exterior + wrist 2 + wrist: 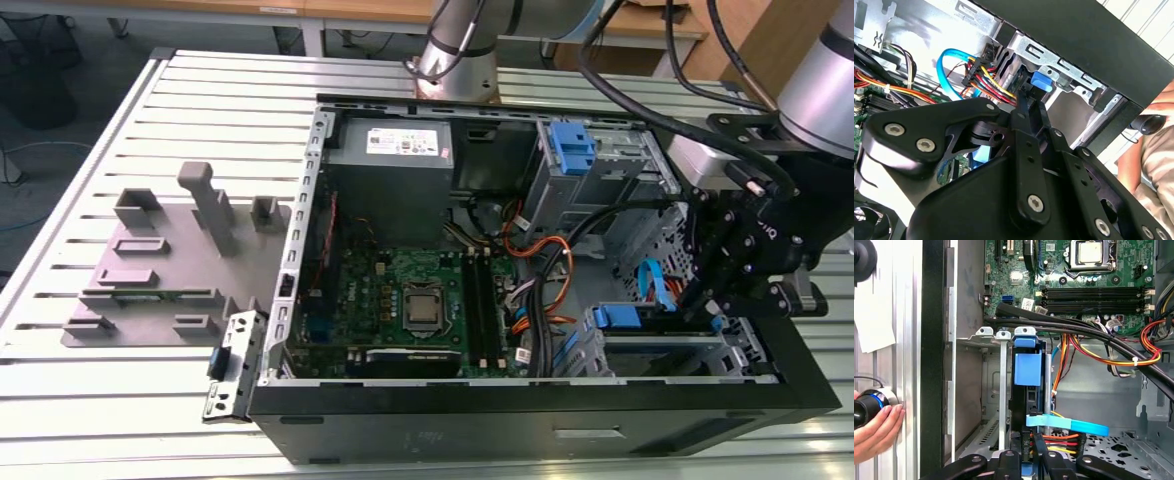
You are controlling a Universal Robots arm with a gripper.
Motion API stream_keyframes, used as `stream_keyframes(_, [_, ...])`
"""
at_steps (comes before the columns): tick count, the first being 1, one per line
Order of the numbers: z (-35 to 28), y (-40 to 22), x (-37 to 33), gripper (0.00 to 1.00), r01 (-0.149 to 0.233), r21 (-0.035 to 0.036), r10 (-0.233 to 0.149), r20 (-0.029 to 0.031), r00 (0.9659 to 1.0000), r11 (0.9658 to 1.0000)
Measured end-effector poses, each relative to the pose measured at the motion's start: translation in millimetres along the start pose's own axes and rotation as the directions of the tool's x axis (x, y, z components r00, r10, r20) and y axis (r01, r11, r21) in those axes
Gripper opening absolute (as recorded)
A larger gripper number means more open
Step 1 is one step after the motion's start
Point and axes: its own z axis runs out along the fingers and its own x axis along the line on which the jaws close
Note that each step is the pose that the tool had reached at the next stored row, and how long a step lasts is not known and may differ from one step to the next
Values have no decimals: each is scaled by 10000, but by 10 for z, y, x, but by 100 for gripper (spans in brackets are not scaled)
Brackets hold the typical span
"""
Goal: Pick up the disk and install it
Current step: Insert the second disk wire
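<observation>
Aluminium bench, exterior view: we see a slatted table (107,420) carrying an open black computer case (534,425).
Exterior view, case interior: a green motherboard (400,290) covers the case floor. A grey power supply (390,175) sits beyond it, and a bare blue bracket (570,150) stands in the far cage.
Exterior view, outside the case: a grey fixture (160,270) rests on the table at the exterior view's left.
Exterior view, task thing: we find the disk (617,318) inside the near drive cage at the exterior view's right, with its blue rail end facing the motherboard.
Exterior view, arm: the black gripper (707,305) reaches down into that same cage, at the disk's other end.
Second wrist view: the disk (1043,80) shows as a blue tab just past the gripper (1029,105), under the cage's metal rim. A light-blue data cable (946,65) and red-yellow wires (989,85) run beside it. A person's sleeve (1154,160) is outside the case.
First wrist view, task thing: we see the disk (1028,369) edge-on between the cage's metal rails, the gripper (1029,462) at its wired end. The data cable (1069,424) crosses it, and the motherboard (1094,270) lies beyond.
First wrist view, person: a hand (874,435) outside the case wall grips a round black-and-blue knob (866,407).
Pincer state: it is nearly closed, but we cannot tell whether it is clamped on the disk.
</observation>
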Motion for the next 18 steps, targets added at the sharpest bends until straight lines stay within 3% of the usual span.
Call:
stream_keyframes(9, [-1, 0, 0, 17, 0, 0, 0, 2, 10000, 10000])
stream_keyframes(13, [-54, -1, 7, 17, -1, 0, 1, 8, 10000, 10000])
stream_keyframes(14, [-57, -1, 8, 17, -1, -1, 1, 36, 10000, 10000])
stream_keyframes(16, [-57, -1, 8, 17, -2, -3, 2, 204, 9998, 10000])
stream_keyframes(18, [-59, -1, 8, 17, -3, -4, 3, 305, 9995, 10000])
